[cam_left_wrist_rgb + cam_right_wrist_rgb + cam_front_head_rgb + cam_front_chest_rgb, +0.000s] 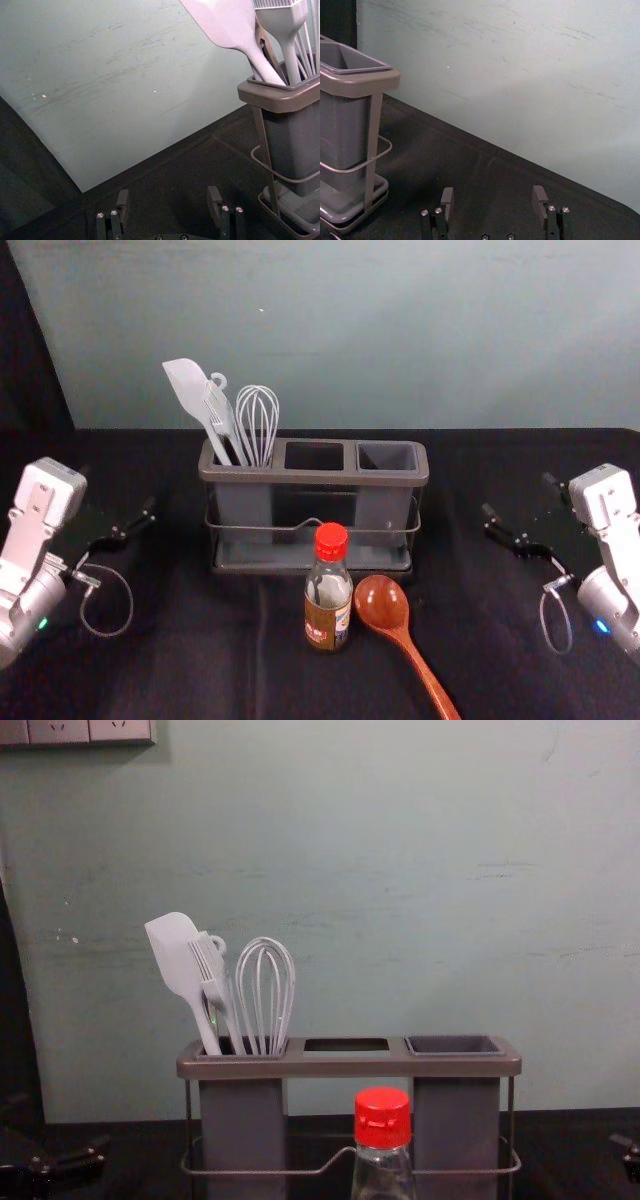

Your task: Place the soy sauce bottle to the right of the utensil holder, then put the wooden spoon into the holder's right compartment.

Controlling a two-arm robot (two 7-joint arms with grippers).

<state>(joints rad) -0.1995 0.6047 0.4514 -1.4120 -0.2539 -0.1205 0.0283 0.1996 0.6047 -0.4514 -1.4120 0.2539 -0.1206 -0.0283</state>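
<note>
Black left gripper, right gripper, jaws wide

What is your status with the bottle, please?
Left gripper open, left of holder; right gripper open, right of it. Bottle upright in front, unplaced. Wooden spoon crowds its right.

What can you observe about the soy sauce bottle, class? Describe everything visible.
The soy sauce bottle looks like clear glass or plastic, with a ridged red cap on top and a brown, red and white label around its lower part. It stands upright on the dark cloth, in front of the utensil holder, close to the wooden spoon; nothing grips it.
</note>
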